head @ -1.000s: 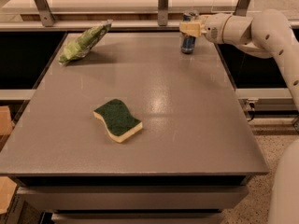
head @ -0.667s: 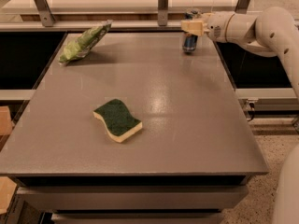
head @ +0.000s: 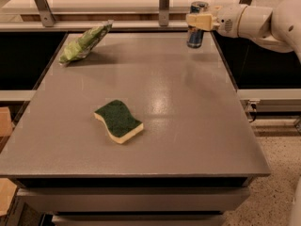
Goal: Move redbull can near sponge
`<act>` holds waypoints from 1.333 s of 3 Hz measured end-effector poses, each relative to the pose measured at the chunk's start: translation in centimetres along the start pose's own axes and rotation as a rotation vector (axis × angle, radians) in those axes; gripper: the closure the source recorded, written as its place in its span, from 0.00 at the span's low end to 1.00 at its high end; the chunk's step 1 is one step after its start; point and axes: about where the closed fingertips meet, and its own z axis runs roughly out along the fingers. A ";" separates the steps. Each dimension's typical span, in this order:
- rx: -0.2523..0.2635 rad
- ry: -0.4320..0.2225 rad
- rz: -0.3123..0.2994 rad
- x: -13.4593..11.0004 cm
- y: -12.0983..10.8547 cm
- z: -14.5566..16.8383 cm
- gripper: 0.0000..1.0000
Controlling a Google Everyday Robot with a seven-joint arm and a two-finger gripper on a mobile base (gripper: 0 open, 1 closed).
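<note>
The blue and silver can (head: 194, 37) is held up above the table's (head: 202, 126) far right corner, well beyond the sponge (head: 117, 120); its label cannot be read. The gripper (head: 193, 21) crosses the can's middle; it has the can in its grasp

Glossy metal redbull can (head: 195, 37) by plastic gripper (head: 193, 21), rough sponge (head: 117, 119), satin table (head: 188, 126)

Bare tabletop (head: 188, 126) separates pincer (head: 194, 21) at redbull can (head: 195, 37) from sponge (head: 118, 121); snack bag (head: 84, 44) aside.
</note>
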 end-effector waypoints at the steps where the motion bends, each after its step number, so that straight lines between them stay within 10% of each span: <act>1: -0.034 -0.009 -0.005 -1.7 1.8 -1.6 1.00; 4: -0.064 0.001 0.013 -4.5 8.6 -5.8 1.00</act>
